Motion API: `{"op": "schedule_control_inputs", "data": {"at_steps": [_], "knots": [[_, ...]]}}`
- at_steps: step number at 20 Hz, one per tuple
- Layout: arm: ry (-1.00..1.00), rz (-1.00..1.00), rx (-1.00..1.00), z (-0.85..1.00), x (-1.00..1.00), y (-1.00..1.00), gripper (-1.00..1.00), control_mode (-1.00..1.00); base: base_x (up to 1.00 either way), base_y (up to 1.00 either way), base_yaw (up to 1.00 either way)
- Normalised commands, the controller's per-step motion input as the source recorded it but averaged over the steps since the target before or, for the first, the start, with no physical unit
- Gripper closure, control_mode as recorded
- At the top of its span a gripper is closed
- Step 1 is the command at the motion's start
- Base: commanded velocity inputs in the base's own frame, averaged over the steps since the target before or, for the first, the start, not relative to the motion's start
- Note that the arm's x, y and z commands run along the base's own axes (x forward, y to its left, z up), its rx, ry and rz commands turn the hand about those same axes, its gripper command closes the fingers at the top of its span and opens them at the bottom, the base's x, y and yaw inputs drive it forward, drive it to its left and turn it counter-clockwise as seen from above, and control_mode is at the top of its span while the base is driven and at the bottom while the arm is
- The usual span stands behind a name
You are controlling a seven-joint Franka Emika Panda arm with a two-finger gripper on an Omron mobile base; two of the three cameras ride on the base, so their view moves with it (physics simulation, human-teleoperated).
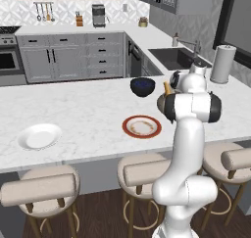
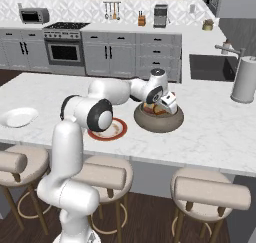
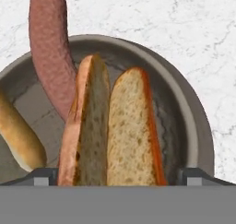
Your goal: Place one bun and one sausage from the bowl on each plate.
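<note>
A grey bowl sits on the island counter and holds a split bun, a reddish sausage leaning over its rim, and a second bun at the left. My gripper hangs open just over the bowl, its two fingertips on either side of the split bun without touching it. Left of the bowl lies the red-rimmed plate, partly hidden by my arm in the right base view. The white plate rests far to the left, near the counter's front edge.
A dark blue bowl stands behind the red-rimmed plate. A paper towel roll and a sink lie to the right. Bar stools line the counter's near side.
</note>
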Motion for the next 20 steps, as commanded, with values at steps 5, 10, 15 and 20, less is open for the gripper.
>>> {"op": "schedule_control_inputs", "data": {"at_steps": [5,10,15,20], "knots": [[0.02,0.0,0.05,-0.19,0.23,0.15,-1.0,-1.0,0.0,0.0,0.0],[0.0,0.0,0.0,-0.29,0.11,0.26,-1.0,-1.0,0.0,0.0,0.0],[0.05,-0.01,0.0,-0.56,0.07,0.18,1.0,-1.0,0.0,0.0,0.0],[0.0,-0.01,0.0,-0.07,-0.09,0.13,1.0,-1.0,0.0,0.0,0.0]]}}
